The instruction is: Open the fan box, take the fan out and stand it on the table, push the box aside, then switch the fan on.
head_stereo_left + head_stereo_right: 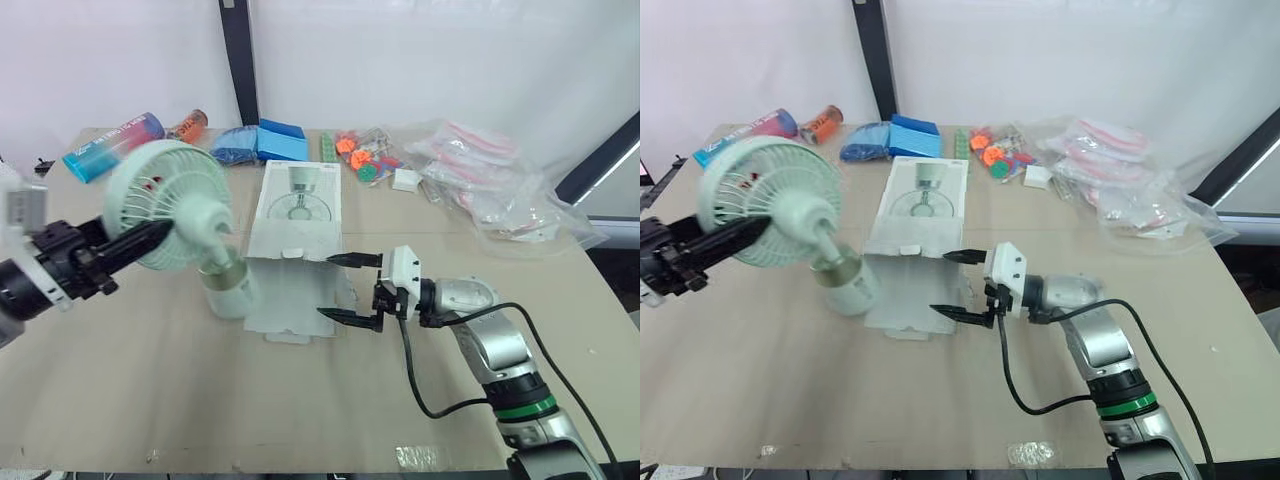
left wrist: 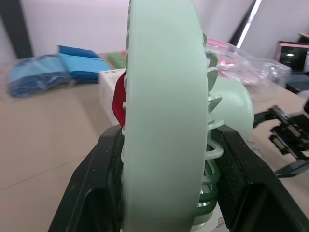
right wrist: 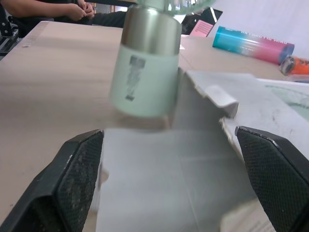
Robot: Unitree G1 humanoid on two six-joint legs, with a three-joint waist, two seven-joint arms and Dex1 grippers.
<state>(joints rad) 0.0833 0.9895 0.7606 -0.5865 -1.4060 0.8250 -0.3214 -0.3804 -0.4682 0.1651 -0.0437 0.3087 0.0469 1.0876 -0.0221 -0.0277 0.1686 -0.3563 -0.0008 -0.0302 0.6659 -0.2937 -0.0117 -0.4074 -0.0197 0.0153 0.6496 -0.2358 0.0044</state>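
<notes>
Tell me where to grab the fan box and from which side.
Probably the fan box by its right edge at the open near end, coming from the robot's right. It lies flat, the fan crowds its left front corner, and the open right gripper faces that side.

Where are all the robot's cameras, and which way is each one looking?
Left eye: on the head, looking forward and down at the table; both arms show, left gripper clamping the fan, right gripper open by the box.
Right eye: beside it, same scene, same arms.
Left wrist: looks along its fingers at the fan's head, towards the right gripper.
Right wrist: looks along its open fingers over the box at the fan's base.
Shared: both wrist views see the fan.
</notes>
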